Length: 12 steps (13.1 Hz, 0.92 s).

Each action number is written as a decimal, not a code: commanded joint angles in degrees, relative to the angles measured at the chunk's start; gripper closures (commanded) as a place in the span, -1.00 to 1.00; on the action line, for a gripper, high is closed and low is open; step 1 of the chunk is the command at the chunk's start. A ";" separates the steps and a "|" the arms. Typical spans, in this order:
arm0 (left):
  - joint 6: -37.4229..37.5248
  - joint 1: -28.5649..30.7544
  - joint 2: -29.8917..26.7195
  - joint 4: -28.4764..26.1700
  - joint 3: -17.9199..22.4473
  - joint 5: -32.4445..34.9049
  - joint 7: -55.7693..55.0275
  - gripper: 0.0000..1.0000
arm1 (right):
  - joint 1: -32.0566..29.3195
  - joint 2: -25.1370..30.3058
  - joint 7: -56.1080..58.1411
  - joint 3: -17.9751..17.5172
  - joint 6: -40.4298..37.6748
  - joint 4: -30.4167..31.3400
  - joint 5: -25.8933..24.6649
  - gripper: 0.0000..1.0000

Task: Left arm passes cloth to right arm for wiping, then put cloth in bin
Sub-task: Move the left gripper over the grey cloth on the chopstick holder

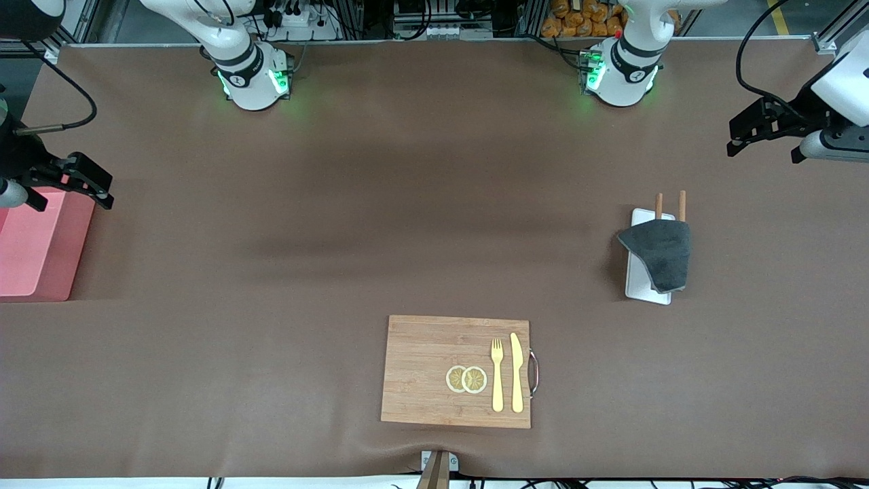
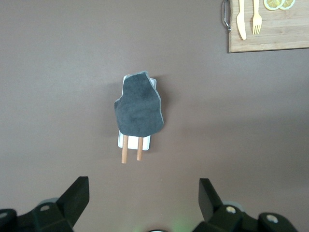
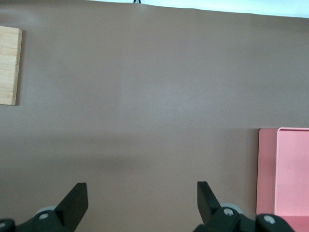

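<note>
The bin [image 1: 37, 248] sits just below the right hand [image 1: 95, 187] (fingers spread wide, empty). The cloth [image 1: 657, 253] drapes the white tray [image 1: 638, 282], well apart from the left hand [image 1: 740, 136], likewise wide open.

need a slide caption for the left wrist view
Open left pincer above grey cloth draped over white tray.

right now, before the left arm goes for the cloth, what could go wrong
1. The cloth lies draped over the white tray and two wooden sticks; a deep pinch may drag them along.
2. The left gripper and right gripper hang open at separate table ends, so the handover needs a long carry and the cloth could slip.
3. Wiping the wooden board could scatter the fork and knife.
</note>
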<state>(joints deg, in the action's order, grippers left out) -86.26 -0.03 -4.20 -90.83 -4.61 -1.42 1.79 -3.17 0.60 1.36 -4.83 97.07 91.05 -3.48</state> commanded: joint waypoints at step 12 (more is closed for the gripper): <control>-2.41 -0.41 24.92 9.18 1.27 8.44 -37.35 -1.00 | -0.08 -0.78 -0.13 -0.53 -1.71 -2.72 0.05 -1.00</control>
<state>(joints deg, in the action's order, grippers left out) -88.50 0.22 16.08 -85.02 -3.42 4.30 -29.38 -3.12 0.53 1.36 -5.09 96.44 90.11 -3.43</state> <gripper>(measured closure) 0.000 0.000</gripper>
